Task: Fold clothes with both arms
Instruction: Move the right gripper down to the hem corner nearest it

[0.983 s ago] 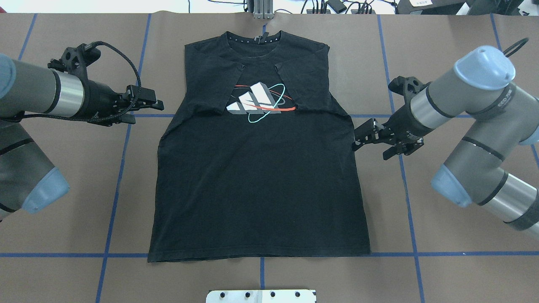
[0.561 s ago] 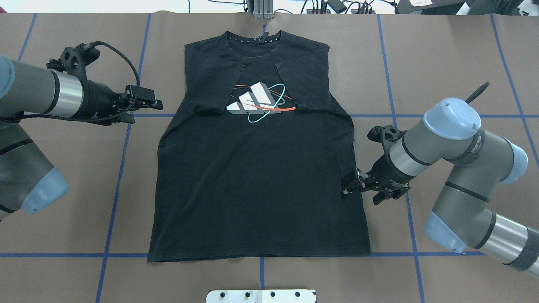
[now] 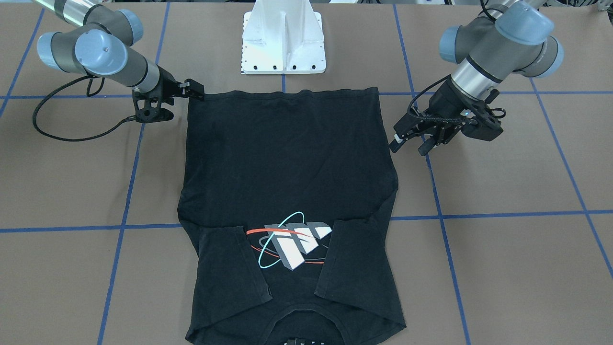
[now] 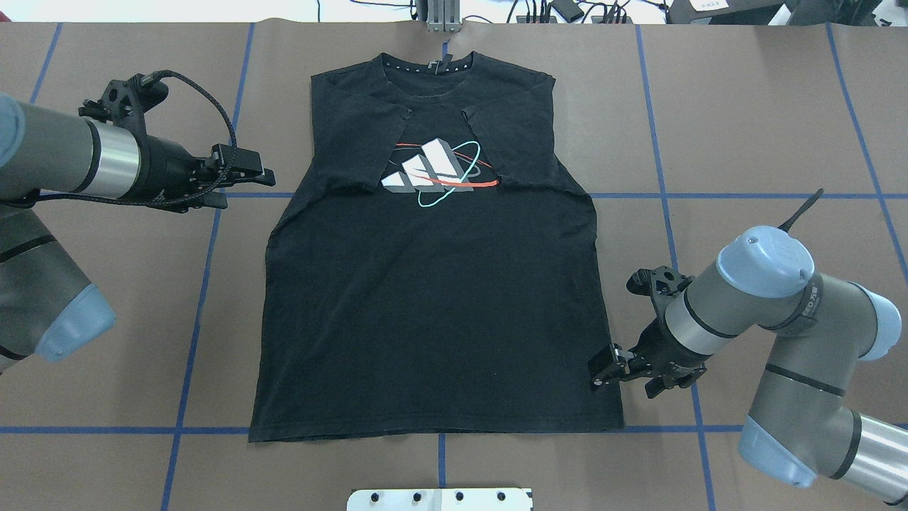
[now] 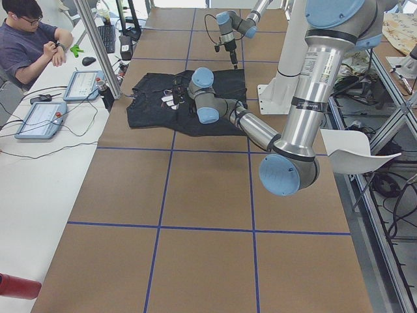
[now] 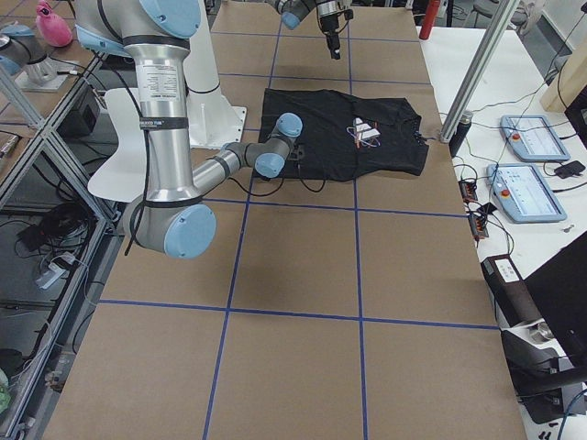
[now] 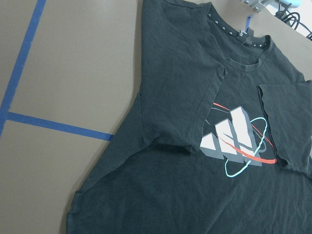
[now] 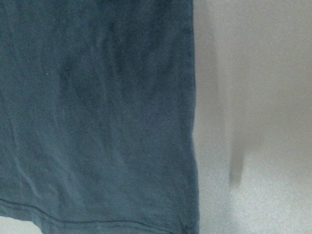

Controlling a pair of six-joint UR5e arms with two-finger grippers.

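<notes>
Right claw (image 4: pixel 623 380), jaws spread, hangs over the T-shirt's (image 4: pixel 433 305) side edge near the hem; left claw (image 4: pixel 245 188), also spread, stands just off the opposite side.

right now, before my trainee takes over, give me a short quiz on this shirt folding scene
1. True or false: both sleeves of the black T-shirt are folded inward onto the chest.
2. The right pincer is closest to which part of the shirt? A the collar; B the side edge near the hem; C a shoulder.
3. Which pincer is beside the shirt's shoulder end, over bare table?
Key: 1 true; 2 B; 3 the left pincer.
</notes>
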